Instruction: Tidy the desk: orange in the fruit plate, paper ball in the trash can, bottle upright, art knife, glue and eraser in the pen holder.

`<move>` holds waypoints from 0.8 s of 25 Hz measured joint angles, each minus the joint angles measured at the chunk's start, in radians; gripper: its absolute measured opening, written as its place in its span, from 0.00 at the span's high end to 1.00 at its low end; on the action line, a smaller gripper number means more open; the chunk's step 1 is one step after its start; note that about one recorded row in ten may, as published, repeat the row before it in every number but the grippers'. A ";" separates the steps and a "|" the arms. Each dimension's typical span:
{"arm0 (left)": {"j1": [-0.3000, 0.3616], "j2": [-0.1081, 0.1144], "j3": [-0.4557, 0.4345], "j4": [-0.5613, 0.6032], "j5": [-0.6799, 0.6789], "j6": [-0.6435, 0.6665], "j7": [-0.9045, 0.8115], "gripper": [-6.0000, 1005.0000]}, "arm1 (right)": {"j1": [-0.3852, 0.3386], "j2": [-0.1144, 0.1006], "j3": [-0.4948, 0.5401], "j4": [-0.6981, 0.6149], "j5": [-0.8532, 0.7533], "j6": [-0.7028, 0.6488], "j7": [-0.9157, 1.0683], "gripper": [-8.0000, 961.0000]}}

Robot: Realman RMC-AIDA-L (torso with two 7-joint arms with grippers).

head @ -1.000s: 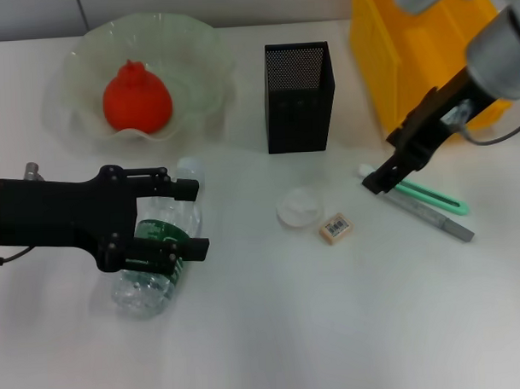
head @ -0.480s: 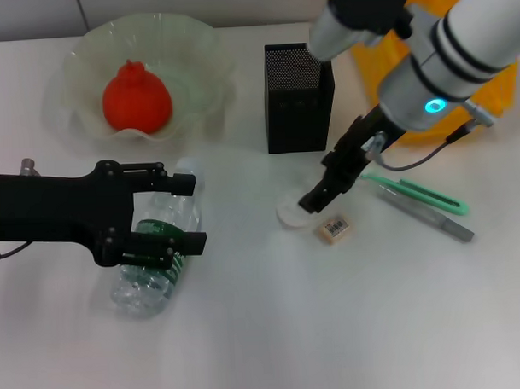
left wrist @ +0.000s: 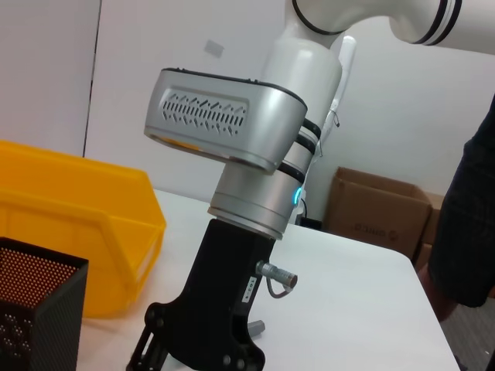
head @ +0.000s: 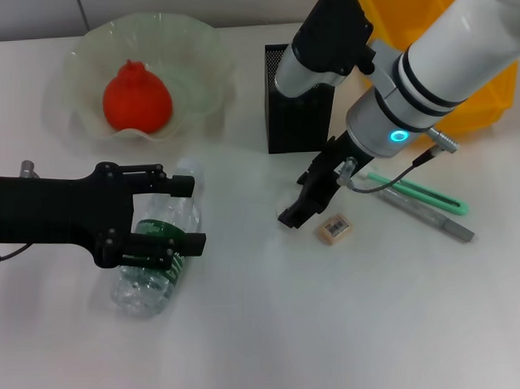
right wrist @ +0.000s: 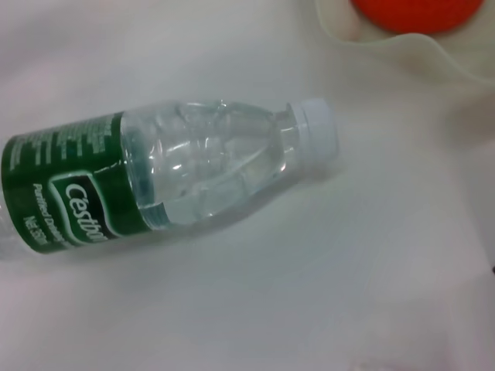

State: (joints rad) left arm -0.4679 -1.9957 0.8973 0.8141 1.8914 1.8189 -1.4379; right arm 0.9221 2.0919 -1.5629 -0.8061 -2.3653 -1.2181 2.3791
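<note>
The orange (head: 135, 98) lies in the fruit plate (head: 78, 60) at the back left. The bottle (head: 150, 271) lies on its side near the front left, with its cap (head: 188, 170) pointing towards the plate. My left gripper (head: 180, 216) is open, with one finger over the bottle's neck and one over its green label. My right gripper (head: 293, 212) is low over the spot beside the eraser (head: 335, 228); the paper ball is hidden under it. The glue (head: 422, 192) and the art knife (head: 433, 219) lie side by side to its right. The pen holder (head: 293, 125) stands behind it.
The trash can (head: 470, 89) stands at the back right, partly behind my right arm. The left wrist view shows it (left wrist: 77, 232) beside the pen holder (left wrist: 35, 309). The right wrist view shows the bottle (right wrist: 155, 185) and the orange's edge (right wrist: 410, 11).
My right gripper has swung left from the glue and art knife and come down over the paper ball, which now is covered. My left gripper and the bottle have not moved.
</note>
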 joint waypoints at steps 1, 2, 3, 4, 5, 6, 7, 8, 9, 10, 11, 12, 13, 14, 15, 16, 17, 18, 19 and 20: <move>0.000 0.000 0.000 0.000 0.000 0.000 0.000 0.20 | -0.001 0.000 -0.003 -0.001 0.001 0.001 0.000 0.21; 0.000 0.000 0.000 0.000 0.000 -0.001 0.000 0.20 | -0.001 0.000 -0.003 -0.001 0.001 0.001 0.000 0.25; 0.000 0.000 0.000 0.000 0.000 -0.001 0.000 0.20 | -0.002 0.001 -0.004 -0.004 0.003 0.001 0.000 0.29; 0.000 0.000 0.000 0.000 0.000 -0.001 0.002 0.20 | -0.007 0.001 -0.004 -0.012 0.007 -0.006 0.000 0.32; 0.000 0.000 0.000 0.000 0.000 -0.001 0.002 0.20 | -0.007 0.001 -0.004 -0.012 0.007 -0.006 0.000 0.36; 0.000 0.000 0.000 0.000 0.000 -0.001 0.003 0.20 | -0.010 0.001 -0.002 -0.019 0.008 -0.011 0.001 0.40; 0.000 0.000 0.000 0.000 0.000 -0.001 0.003 0.20 | -0.018 0.001 0.001 -0.033 0.009 -0.021 0.002 0.44; 0.001 0.000 -0.002 0.000 0.000 -0.001 0.002 0.20 | -0.031 -0.001 0.006 -0.060 0.009 -0.040 0.007 0.45; 0.002 0.002 -0.012 0.001 0.000 0.003 0.001 0.20 | -0.048 -0.005 0.016 -0.098 0.006 -0.066 0.015 0.46; 0.002 0.002 -0.012 0.001 0.000 0.003 0.001 0.20 | -0.074 -0.009 0.039 -0.159 -0.003 -0.103 0.027 0.47; 0.003 0.003 -0.017 0.001 0.000 0.006 0.000 0.20 | -0.106 -0.011 0.076 -0.233 -0.020 -0.151 0.039 0.47; 0.004 0.004 -0.025 0.002 0.000 0.010 0.000 0.20 | -0.138 -0.014 0.120 -0.319 -0.038 -0.194 0.048 0.48; 0.006 0.005 -0.030 0.002 0.000 0.011 0.000 0.20 | -0.168 -0.014 0.172 -0.399 -0.058 -0.237 0.050 0.49; 0.006 0.006 -0.034 0.001 -0.001 0.012 0.000 0.20 | -0.225 -0.012 0.296 -0.562 -0.096 -0.315 0.051 0.50; 0.007 0.007 -0.037 -0.002 -0.001 0.013 0.000 0.21 | -0.225 -0.012 0.296 -0.562 -0.096 -0.315 0.051 0.51; 0.007 0.008 -0.038 -0.003 -0.002 0.013 0.000 0.21 | -0.247 -0.012 0.357 -0.630 -0.105 -0.340 0.049 0.52; 0.008 0.008 -0.038 -0.004 -0.003 0.014 0.000 0.21 | -0.262 -0.012 0.410 -0.688 -0.110 -0.356 0.043 0.53; 0.009 0.008 -0.038 -0.004 -0.004 0.014 0.001 0.21 | -0.276 -0.012 0.462 -0.732 -0.111 -0.361 0.031 0.54; 0.009 0.008 -0.038 -0.004 -0.004 0.014 0.001 0.21 | -0.286 -0.012 0.518 -0.767 -0.112 -0.357 0.017 0.53; 0.009 0.007 -0.038 -0.002 -0.003 0.013 0.000 0.21 | -0.295 -0.012 0.572 -0.789 -0.111 -0.342 -0.001 0.52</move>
State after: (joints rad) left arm -0.4590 -1.9887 0.8590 0.8122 1.8882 1.8316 -1.4375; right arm 0.6272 2.0803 -0.9908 -1.5954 -2.4762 -1.5603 2.3780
